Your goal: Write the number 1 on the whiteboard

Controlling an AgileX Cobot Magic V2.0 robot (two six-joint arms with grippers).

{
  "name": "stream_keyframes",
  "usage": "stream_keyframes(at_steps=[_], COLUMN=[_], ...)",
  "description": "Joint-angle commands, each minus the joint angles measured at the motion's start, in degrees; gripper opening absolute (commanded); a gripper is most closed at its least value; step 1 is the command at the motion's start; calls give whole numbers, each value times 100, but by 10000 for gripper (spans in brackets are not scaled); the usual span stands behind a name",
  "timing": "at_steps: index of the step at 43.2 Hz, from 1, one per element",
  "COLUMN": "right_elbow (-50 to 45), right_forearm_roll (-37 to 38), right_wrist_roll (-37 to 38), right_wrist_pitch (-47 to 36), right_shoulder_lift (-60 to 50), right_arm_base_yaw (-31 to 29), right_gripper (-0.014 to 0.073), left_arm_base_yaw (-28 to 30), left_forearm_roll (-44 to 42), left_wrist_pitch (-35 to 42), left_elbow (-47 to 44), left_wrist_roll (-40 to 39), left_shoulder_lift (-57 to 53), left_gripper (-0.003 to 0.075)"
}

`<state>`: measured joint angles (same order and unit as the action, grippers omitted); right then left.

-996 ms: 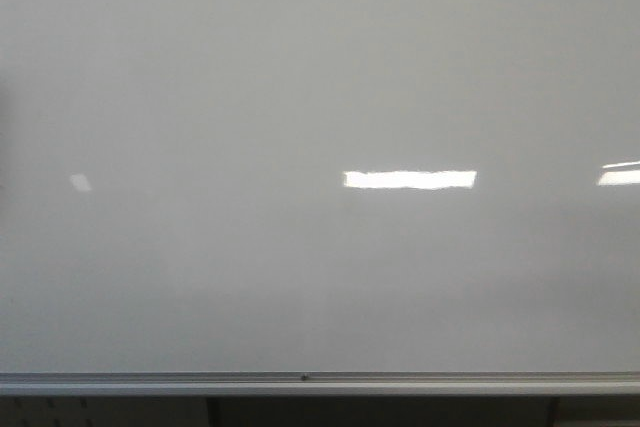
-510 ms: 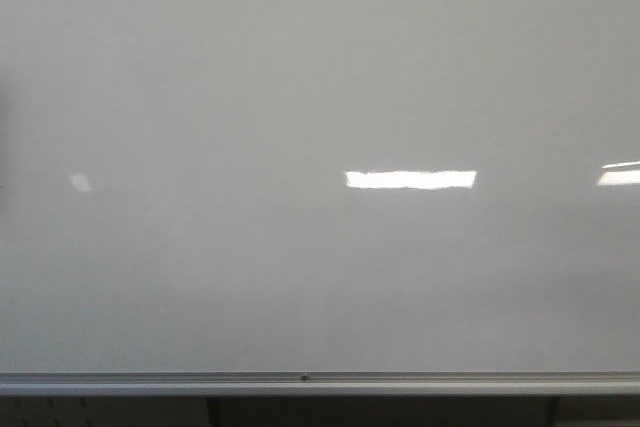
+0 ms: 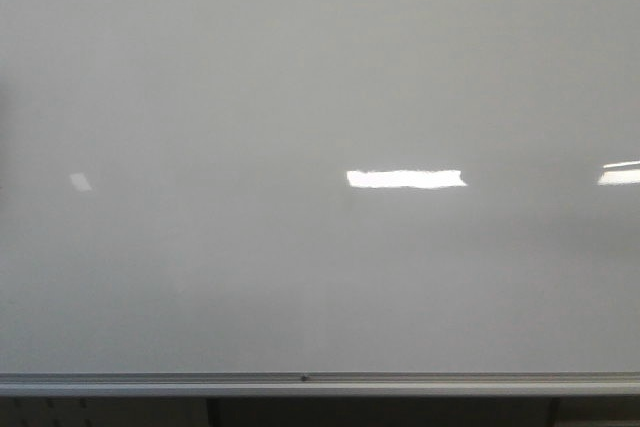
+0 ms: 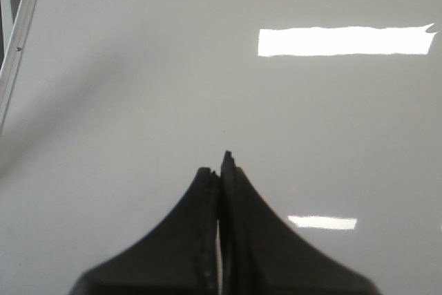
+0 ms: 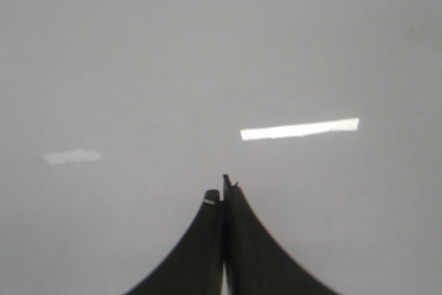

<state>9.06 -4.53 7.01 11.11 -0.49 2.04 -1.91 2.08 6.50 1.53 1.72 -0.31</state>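
The whiteboard (image 3: 300,77) fills the front view, glossy pale grey, with its silver frame strip (image 3: 300,383) along the lower edge. No black stroke of the number 1 shows on it in any view. Neither gripper appears in the front view. In the left wrist view my left gripper (image 4: 219,168) faces the board (image 4: 138,67) with its black fingers pressed together and nothing between them. In the right wrist view my right gripper (image 5: 222,195) also faces the board (image 5: 207,46), fingers together and empty. No marker is in view.
Bright rectangular light reflections lie on the board (image 3: 405,179), (image 3: 620,175). The board's frame edge (image 4: 21,39) runs along one side of the left wrist view. Dark space with fittings lies under the frame (image 3: 380,412).
The central bright reflection on the board has become slightly shorter at its right end. Nothing else has visibly changed.
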Motion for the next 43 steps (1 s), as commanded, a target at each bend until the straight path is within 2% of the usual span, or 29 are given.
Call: stream_keyframes(at_steps=[1,6,12,18,21,23,25,31,34,37,43], right_elbow=[799,1451,1886,1908,1908,1908,1908,1908,1908,1908,1908], right_forearm_roll=[66,57,57,57,57,57,62,62,62,62,62], right_wrist_roll=[1,1,1,1,1,1,1,1,1,1,1], right_wrist_pitch=[-76,260,512,462,466,453,453,463,463,463,463], right_shoulder_lift=[361,1073,1869,2160,2169,2169,2169,2169,2169,2169,2169], right_arm_base_yaw=[-37,-37,-37,-37,-37,-37,-37,-37,-37,-37,-37], right_gripper=[-108,-108,-108,-105,-64,-10,63,317,393,407,407], left_arm_base_yaw=[2,2,2,2,2,2,2,2,2,2,2], left_forearm_roll=[8,-459,-549,-549,-549,-549,-549,-549,-532,-379,-308], left_wrist_pitch=[-173,-884,-1541,-1556,-1529,-1490,-1474,-1472,-1455,-1483,-1499], left_elbow=[688,1340,1931,2133,2133,2122,2112,2087,2076,2076,2076], left_wrist_roll=[-44,-44,-44,-44,-44,-44,-44,-44,-44,-44,-44], left_shoulder_lift=[207,859,1824,2278,2318,2318,2318,2318,2318,2318,2581], left_gripper=[-20,-20,-20,-20,-4,38,113,468,575,610,599])
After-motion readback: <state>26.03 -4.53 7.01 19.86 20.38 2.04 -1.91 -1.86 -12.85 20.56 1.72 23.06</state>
